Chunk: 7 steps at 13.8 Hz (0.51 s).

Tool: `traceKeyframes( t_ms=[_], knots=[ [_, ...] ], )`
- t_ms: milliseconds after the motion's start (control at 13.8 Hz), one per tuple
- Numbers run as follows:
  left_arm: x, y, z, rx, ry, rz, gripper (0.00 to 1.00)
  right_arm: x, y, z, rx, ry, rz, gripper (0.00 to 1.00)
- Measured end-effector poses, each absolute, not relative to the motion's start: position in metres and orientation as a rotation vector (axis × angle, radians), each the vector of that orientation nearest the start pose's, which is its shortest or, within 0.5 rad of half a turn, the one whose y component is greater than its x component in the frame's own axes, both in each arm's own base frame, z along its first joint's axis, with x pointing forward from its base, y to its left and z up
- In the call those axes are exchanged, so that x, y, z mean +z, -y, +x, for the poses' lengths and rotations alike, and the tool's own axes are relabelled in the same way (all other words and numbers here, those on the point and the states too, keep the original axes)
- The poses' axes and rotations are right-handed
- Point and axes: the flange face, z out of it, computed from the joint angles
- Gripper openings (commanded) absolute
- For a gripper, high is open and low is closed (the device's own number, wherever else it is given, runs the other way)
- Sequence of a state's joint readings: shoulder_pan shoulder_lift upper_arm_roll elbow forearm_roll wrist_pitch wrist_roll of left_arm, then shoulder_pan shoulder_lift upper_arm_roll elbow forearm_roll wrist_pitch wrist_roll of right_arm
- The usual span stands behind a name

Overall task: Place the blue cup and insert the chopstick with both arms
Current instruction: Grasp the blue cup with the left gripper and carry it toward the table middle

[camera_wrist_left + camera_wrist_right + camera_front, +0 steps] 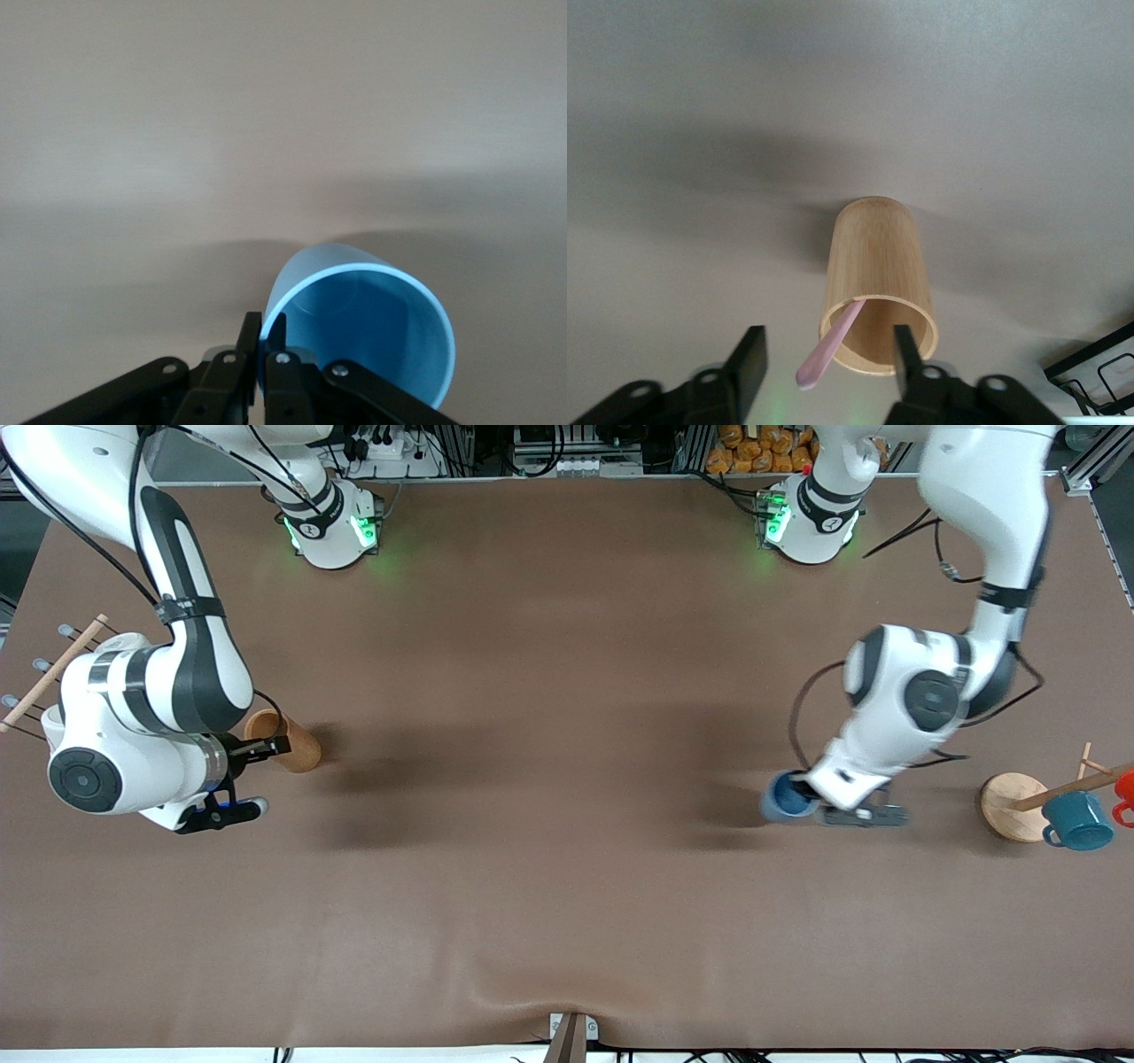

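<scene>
A: Item one, left gripper [802, 795]?

B: I log it low over the bench [567, 868] toward the left arm's end. Its jaws are clenched on the rim of the blue cup [787, 796], one finger inside the wall and one outside, as my left wrist view shows [266, 354]. The cup [368, 323] is a light-blue handleless tumbler, open mouth tilted toward that camera. I cannot tell whether its base touches the bench.

A: Item two, right gripper [244, 779]?

B: I log it toward the right arm's end, beside the bamboo holder [285, 740]. Jaws released, fingers [749, 359] well apart, gripping nothing.

A: Item three, the chopstick?

B: Pale pink [830, 343], in the bamboo holder [877, 288], leaning on its rim with the upper end sticking out between the spread jaws, touching neither finger. I cannot make it out in the front view.

A: Other stock?

B: A wooden mug rack [1014, 806] at the left arm's end of the bench, with a teal handled mug [1076, 821] and a red mug [1125, 793] hanging on its pegs. A second rack with a wooden rod [53, 673] sits at the right arm's end, partly hidden by that arm.
</scene>
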State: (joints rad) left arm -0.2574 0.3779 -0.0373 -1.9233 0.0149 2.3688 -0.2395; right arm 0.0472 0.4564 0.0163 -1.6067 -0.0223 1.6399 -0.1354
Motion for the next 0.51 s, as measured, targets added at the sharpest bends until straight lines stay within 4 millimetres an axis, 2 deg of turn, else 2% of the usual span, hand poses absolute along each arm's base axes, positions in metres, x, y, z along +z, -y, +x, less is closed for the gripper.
traceKeyframes(
  t_ms=[145, 218, 291, 508],
  knots=[
    [0.323, 0.257, 0.588, -0.104, -0.102, -3.169, 0.00, 0.338, -0.037, 0.626, 0.661, 0.315, -3.054, 0.16],
    [0.329, 0.290, 0.578, -0.107, -0.087, -3.176, 0.00, 0.338, -0.036, 0.626, 0.661, 0.314, -3.054, 0.06],
    [0.331, 0.318, 0.568, -0.107, -0.078, -3.180, 0.00, 0.338, -0.036, 0.626, 0.661, 0.314, -3.055, 0.01],
    [0.311, 0.379, 0.538, -0.067, -0.088, -3.176, 0.00, 0.338, -0.032, 0.625, 0.678, 0.306, -3.057, 0.00]
  ],
)
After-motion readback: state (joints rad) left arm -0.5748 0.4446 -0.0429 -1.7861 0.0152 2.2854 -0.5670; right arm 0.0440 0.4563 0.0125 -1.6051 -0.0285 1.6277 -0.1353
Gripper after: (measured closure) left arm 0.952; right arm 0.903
